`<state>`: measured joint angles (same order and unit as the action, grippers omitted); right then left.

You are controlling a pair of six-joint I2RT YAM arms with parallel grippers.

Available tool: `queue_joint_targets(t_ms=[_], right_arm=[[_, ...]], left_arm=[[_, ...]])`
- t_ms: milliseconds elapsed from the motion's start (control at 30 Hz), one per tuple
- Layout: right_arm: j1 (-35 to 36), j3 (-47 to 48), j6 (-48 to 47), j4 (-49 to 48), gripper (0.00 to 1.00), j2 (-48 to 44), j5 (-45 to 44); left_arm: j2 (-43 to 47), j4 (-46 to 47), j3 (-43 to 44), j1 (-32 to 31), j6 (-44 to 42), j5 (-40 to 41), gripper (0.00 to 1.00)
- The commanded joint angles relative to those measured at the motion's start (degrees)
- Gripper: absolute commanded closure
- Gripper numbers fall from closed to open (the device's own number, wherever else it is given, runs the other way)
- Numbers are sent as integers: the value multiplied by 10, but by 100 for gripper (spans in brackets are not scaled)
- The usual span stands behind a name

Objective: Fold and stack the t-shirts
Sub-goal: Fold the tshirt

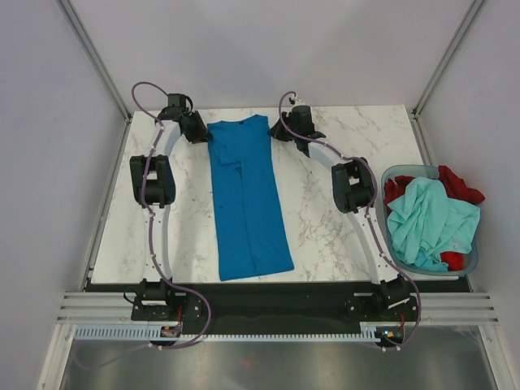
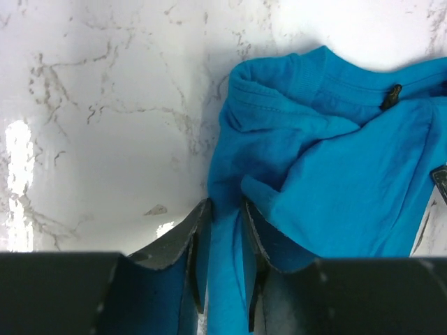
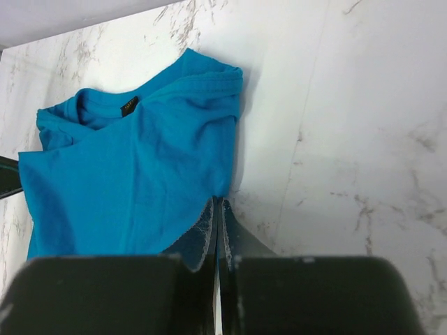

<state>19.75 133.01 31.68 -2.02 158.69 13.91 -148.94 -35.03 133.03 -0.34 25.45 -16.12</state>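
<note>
The blue t-shirt (image 1: 244,195) lies as a long narrow strip down the middle of the marble table, collar end at the far side. At its far left corner my left gripper (image 1: 202,133) is opening around a bunched fold of the blue t-shirt (image 2: 335,160), and fabric runs between the fingers of this gripper (image 2: 225,206). At the far right corner my right gripper (image 1: 277,132) is shut, its tips pinching the edge of the blue t-shirt (image 3: 140,167) where the cloth draws to a point at the gripper (image 3: 221,199). A mint-teal t-shirt (image 1: 426,219) and a red t-shirt (image 1: 460,184) lie in the basket.
A translucent grey-blue basket (image 1: 404,169) sits at the table's right edge, beside the right arm's elbow. Bare marble table (image 1: 333,227) shows on either side of the blue strip. Frame posts and grey walls enclose the table.
</note>
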Motion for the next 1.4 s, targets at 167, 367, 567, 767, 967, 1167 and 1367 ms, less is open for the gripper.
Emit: queue_joint_targets(t_ms=[167,367,567,767,967,1167,1367], right_arm=[[-67,-19,1,9,100,-18,-19],[-88,0,2,14,96,-10,11],[-95,-40,8,52,78,-68,29],[-92,-241,29,114,56,-225,12],[-35,-519,29,188,50,-475,-52],[48,-737,70,236,52,-630,-65],[139,-848,164,229,53,-758,-89]], left_arm=[[52,4,12,26,-6,-6,57],[160,4,-98,28,-7,-8,56],[294,4,-333,10,9,-36,56],[439,9,-546,-68,6,-50,56],[552,29,-714,-87,15,-59,54],[632,29,-819,-111,24,-62,54],[678,29,-867,-167,59,-21,56]])
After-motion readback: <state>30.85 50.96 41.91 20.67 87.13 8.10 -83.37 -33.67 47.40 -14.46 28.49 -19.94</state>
